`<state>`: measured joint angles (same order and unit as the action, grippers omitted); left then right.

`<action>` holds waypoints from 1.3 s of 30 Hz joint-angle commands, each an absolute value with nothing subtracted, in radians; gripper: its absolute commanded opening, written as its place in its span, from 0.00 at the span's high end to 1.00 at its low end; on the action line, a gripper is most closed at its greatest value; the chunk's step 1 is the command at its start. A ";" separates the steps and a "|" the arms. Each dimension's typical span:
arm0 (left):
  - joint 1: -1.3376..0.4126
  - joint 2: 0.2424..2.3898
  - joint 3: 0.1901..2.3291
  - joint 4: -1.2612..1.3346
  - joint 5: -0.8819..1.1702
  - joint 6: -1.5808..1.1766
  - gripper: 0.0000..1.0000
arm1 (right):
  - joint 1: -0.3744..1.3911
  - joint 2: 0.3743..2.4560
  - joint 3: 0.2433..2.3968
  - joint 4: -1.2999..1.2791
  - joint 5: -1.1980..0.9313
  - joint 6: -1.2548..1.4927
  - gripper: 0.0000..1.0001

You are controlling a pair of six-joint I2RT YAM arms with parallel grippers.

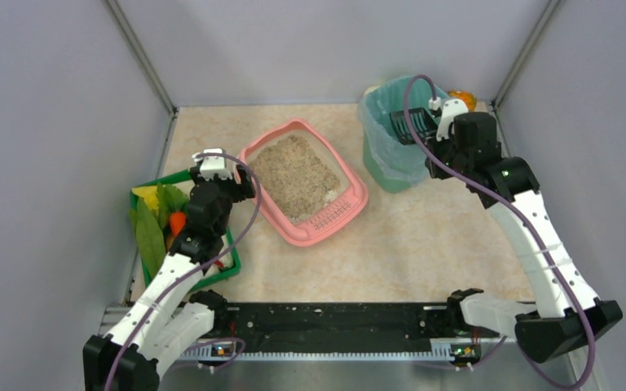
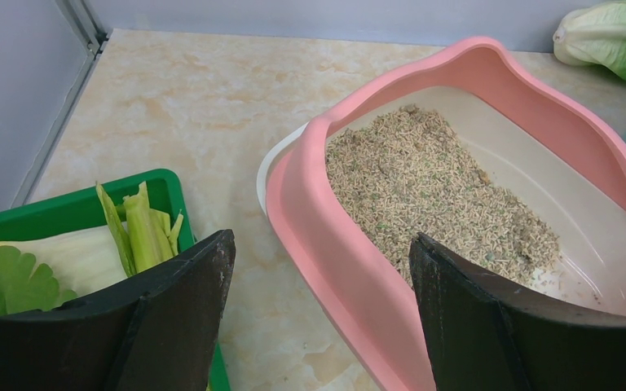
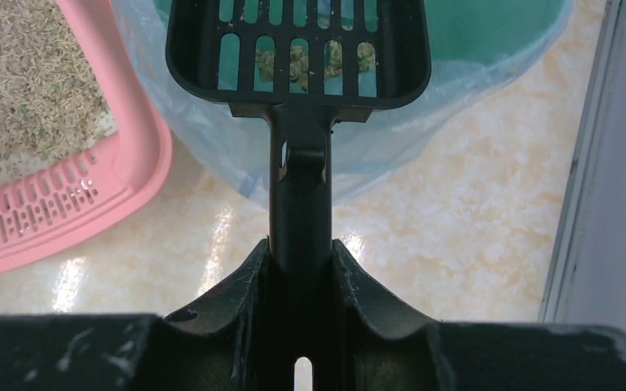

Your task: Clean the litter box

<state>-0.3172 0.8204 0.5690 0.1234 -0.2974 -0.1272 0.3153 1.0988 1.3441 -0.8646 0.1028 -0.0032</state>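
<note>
Left gripper (image 2: 319, 244) is seen spread wide with nothing held, poised between the green tray (image 2: 73, 205) and the litter box (image 2: 538, 98), the box's near rim showing in the gap between its fingers. Green stalks (image 2: 143, 228) and leaves are carried in the tray, which is set at the left edge of the tabletop (image 1: 424, 236). Just right of it, near the middle, the pink box is laid at an angle, its slotted ledge (image 3: 33, 212) turned toward the arms. Beige litter (image 2: 424, 187) is spread over most of the inside, and a patch of pale floor is bared near the ledge. Further right, toward the back corner, a teal-lined bin (image 1: 387, 163) is stood just beside the box. Over its mouth a black slotted scoop (image 3: 297, 49) is held by the handle, on which the right gripper (image 3: 300, 265) is clamped tight. A few clumps (image 3: 310, 59) are seen in the bin through the scoop's slots.
</note>
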 commanded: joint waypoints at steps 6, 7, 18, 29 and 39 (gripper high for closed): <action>-0.323 0.800 0.593 0.162 -0.308 -0.122 0.17 | 0.308 1.158 1.515 -0.918 0.247 -0.362 1.00; -0.323 0.801 0.591 0.163 -0.310 -0.121 0.17 | 0.309 1.163 1.524 -0.918 0.258 -0.409 1.00; -0.323 0.781 0.569 0.188 -0.334 -0.105 0.17 | 0.478 1.243 1.486 -0.715 0.707 -1.158 1.00; -0.324 0.746 0.558 0.208 -0.360 -0.094 0.16 | 0.552 1.254 1.381 -0.504 0.776 -1.590 1.00; -0.327 0.733 0.555 0.216 -0.369 -0.090 0.16 | 0.526 1.242 1.470 -0.544 0.741 -1.316 1.00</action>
<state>-0.3222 0.7544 0.5617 0.1577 -0.3565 -0.1013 0.5468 1.2789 1.3705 -0.5606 0.7555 -1.5047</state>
